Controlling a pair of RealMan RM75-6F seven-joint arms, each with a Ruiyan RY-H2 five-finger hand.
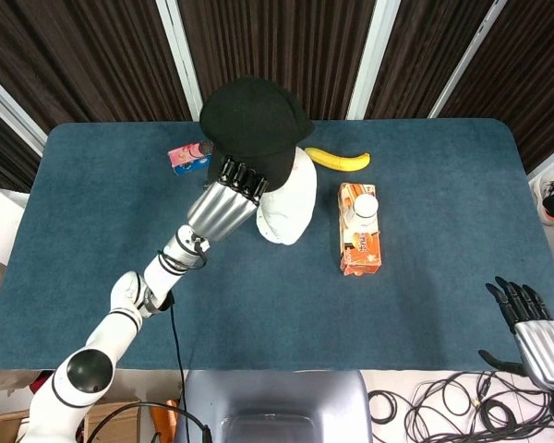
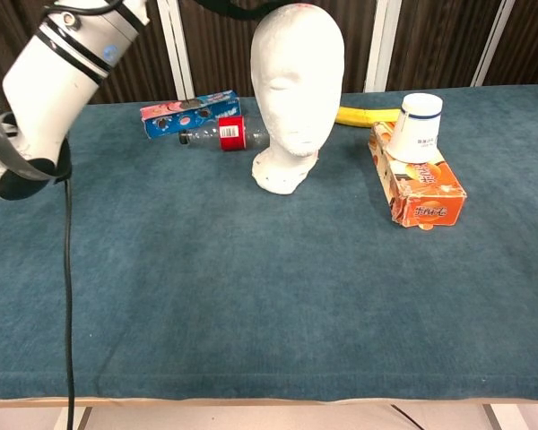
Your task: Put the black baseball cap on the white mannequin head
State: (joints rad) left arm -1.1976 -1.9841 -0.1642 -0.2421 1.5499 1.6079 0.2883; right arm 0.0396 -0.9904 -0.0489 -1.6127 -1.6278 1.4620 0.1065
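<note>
black baseball cap [image 1: 255, 123] held above white mannequin head [image 1: 291, 205], left robot hand [image 1: 227, 201] gripping its edge

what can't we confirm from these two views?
- How high the black baseball cap is above the white mannequin head: head view, cap covers the crown; chest view, top edge cuts it off.
- Left robot hand grip: fingertips hidden at the brim.
- Plastic bottle: base hidden behind the mannequin.
- Right robot hand: cut by the frame corner.

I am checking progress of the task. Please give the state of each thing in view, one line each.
black baseball cap: in the air above the mannequin, held by left hand
white mannequin head: upright
left hand: gripping the cap
right hand: open, idle
paper cup: upside down on orange carton
plastic bottle: lying down
</note>
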